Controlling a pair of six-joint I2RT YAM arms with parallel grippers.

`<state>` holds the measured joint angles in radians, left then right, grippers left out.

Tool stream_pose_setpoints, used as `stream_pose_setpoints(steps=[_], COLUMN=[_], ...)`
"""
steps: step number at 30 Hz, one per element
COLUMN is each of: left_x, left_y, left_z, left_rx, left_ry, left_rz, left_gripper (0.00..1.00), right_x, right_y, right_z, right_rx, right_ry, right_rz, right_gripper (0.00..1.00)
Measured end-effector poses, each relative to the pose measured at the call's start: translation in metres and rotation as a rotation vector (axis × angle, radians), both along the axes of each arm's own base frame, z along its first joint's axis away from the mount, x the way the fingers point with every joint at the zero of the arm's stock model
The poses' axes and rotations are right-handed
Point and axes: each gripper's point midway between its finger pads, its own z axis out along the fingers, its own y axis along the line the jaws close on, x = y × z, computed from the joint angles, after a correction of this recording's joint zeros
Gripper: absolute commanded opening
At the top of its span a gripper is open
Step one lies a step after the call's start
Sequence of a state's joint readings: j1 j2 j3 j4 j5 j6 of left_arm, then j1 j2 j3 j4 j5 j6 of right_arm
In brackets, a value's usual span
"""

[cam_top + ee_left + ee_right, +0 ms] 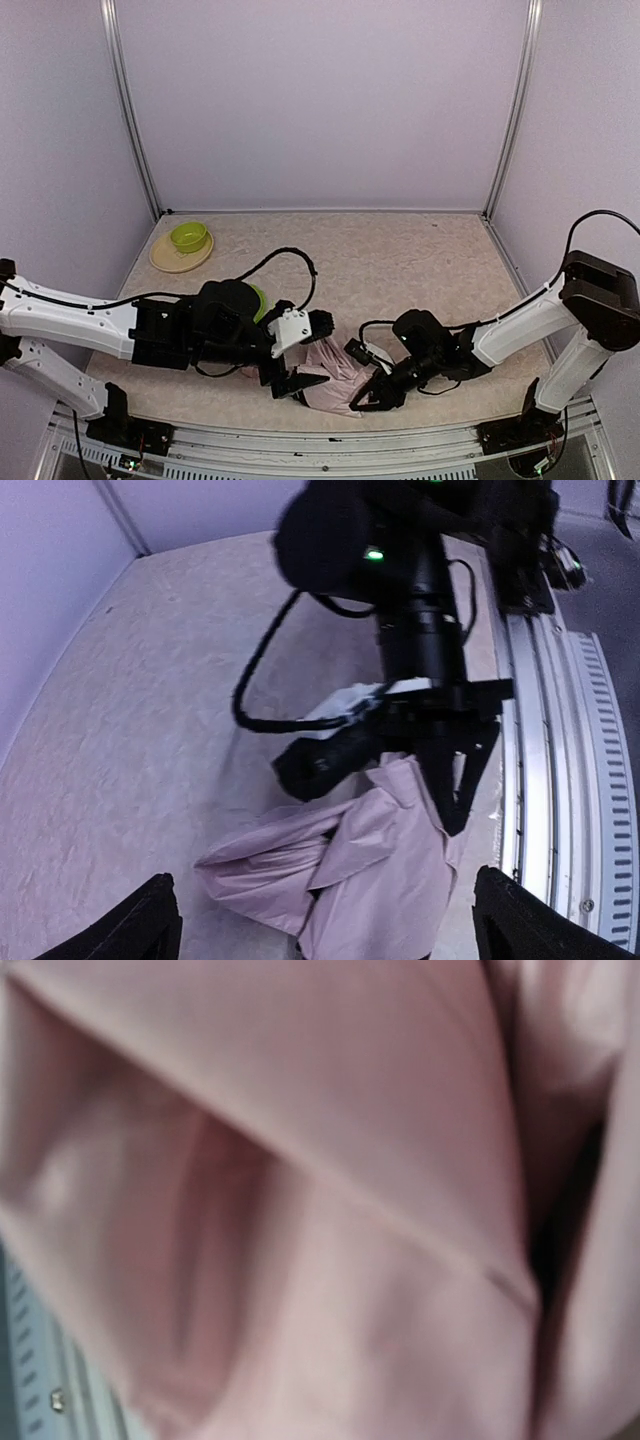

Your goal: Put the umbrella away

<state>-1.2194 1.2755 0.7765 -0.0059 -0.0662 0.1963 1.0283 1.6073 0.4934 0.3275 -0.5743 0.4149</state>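
Observation:
The umbrella (330, 378) lies crumpled near the table's front edge, its pale pink fabric bunched in folds. It also shows in the left wrist view (380, 870). My left gripper (297, 382) is at its left side. In the left wrist view that gripper (335, 930) is open wide, with the fabric between and ahead of its fingertips (145, 920). My right gripper (375, 395) is at the umbrella's right side, its black fingers (450, 780) against the fabric. The right wrist view is filled with blurred pink fabric (330, 1210), and its fingers are hidden. The umbrella's shaft and handle are not visible.
A green bowl (189, 236) sits on a beige plate (165, 260) at the back left. Something green (259, 299) shows behind the left arm. The metal front rail (545, 780) runs close beside the umbrella. Purple walls enclose the table.

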Motion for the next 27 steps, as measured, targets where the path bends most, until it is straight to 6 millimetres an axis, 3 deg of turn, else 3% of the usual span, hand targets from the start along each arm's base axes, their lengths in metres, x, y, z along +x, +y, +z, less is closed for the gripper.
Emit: stream_pose_setpoints(steps=[1, 3, 10, 13, 18, 23, 27], left_x=[-0.016, -0.03, -0.048, -0.042, -0.032, -0.026, -0.02], left_y=[-0.012, -0.021, -0.017, -0.026, -0.037, -0.047, -0.055], left_z=[-0.006, -0.023, -0.135, -0.139, -0.146, -0.146, -0.15], left_rx=[0.036, 0.106, 0.458, 0.476, 0.505, 0.494, 0.472], left_ry=[-0.021, -0.042, -0.1, -0.153, -0.186, -0.192, -0.139], left_rz=[-0.085, -0.17, -0.341, -0.352, -0.339, -0.329, -0.339], left_gripper=[0.99, 0.99, 0.99, 0.94, 0.62, 0.6, 0.57], right_x=[0.001, 0.001, -0.001, -0.003, -0.002, 0.005, 0.019], right_y=[0.0, -0.001, -0.001, -0.001, -0.005, -0.017, -0.031], right_z=[0.0, -0.001, -0.003, -0.003, -0.003, -0.001, 0.005], right_rx=[-0.002, -0.005, -0.02, -0.032, -0.053, -0.091, -0.129], right_ry=[0.021, 0.057, 0.16, 0.201, 0.234, 0.223, 0.179], right_rz=[-0.004, -0.013, -0.019, -0.008, -0.012, -0.049, -0.114], right_gripper=[0.0, 0.0, 0.0, 0.01, 0.19, 0.44, 0.51])
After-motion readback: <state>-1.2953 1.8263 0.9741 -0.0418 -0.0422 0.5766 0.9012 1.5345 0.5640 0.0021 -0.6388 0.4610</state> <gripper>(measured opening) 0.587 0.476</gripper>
